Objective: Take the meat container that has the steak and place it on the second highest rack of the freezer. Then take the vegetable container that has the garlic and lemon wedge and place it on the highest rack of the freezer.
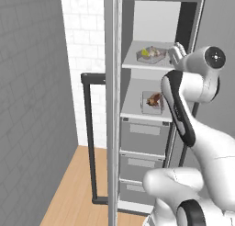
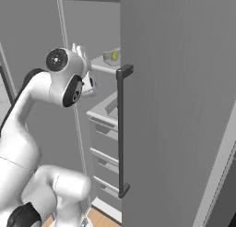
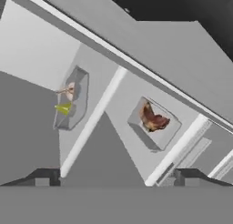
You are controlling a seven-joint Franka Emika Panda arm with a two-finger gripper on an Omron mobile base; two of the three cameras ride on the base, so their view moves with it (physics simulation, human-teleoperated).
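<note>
The freezer (image 1: 156,18) stands open. On its top white shelf lies the vegetable container (image 1: 150,55) (image 2: 113,57) (image 3: 70,100), with the lemon wedge (image 1: 145,52) (image 3: 63,109) and the pale garlic (image 3: 69,91) inside. One shelf lower rests the meat container (image 1: 153,102) (image 3: 152,123), holding the reddish-brown steak (image 1: 155,99) (image 3: 152,119). My gripper (image 1: 176,50) (image 2: 79,50) (image 3: 117,180) hangs in front of the top shelf's right end, apart from both trays. It is open and holds nothing.
The freezer door (image 1: 111,105) is swung out to the left, its black bar handle (image 1: 89,128) facing a grey wall. Three grey drawer fronts (image 1: 144,135) sit under the shelves. A tall grey panel (image 2: 175,106) with a black handle (image 2: 121,129) stands close on the right.
</note>
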